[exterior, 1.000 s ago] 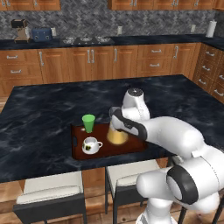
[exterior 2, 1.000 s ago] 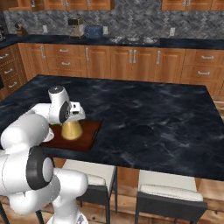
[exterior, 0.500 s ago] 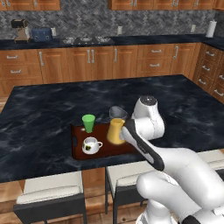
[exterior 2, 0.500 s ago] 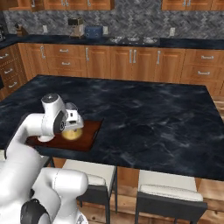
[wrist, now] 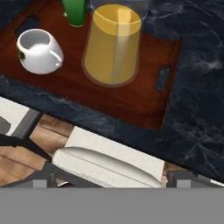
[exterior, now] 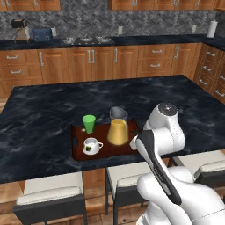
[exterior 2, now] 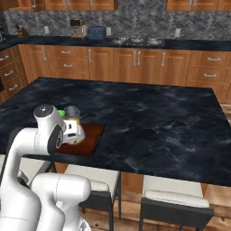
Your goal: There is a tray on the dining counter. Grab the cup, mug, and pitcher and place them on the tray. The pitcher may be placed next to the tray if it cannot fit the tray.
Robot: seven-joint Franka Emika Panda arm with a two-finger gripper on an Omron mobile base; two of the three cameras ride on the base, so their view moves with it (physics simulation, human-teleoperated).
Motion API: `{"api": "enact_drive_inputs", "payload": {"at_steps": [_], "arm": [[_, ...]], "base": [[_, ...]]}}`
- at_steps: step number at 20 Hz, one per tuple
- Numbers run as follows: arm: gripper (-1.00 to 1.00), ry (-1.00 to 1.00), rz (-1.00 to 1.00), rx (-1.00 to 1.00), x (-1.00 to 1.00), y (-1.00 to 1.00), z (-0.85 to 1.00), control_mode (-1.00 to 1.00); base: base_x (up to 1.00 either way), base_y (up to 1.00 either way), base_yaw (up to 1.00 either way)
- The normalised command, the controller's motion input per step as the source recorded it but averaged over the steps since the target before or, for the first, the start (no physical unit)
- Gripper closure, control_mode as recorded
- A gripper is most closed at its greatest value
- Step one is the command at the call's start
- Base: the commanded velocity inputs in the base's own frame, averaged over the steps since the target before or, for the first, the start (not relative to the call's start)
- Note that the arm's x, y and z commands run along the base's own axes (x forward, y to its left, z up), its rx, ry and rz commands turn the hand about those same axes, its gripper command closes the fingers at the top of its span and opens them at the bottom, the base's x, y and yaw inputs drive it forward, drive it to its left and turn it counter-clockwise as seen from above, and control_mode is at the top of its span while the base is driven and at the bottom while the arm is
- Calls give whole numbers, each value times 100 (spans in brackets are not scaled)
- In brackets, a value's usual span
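Since a second earlier, the arm had drawn back from the clear glass cone-shaped pitcher (exterior: 117, 131) of yellow-orange liquid, left upright on the reddish-brown wooden tray (exterior: 79, 151) beside the green tumbler (exterior: 89, 123) and white mug (exterior: 91, 146). Its pincer stood empty, jaws wide, apparently released.

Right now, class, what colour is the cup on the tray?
Bright green cup, clearest in the left base view.

cup (wrist: 75, 11) top cropped, tray (exterior 2: 92, 137) half hidden
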Motion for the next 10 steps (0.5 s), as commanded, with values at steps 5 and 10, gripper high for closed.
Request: {"api": "enact_drive_inputs", "payload": {"at_steps": [5,10], "arm": [[-100,0,0,0,-45,-4,61,-100],[-100,0,0,0,-37,0,67,-100]], "base": [[0,0,0],[0,0,0]]}}
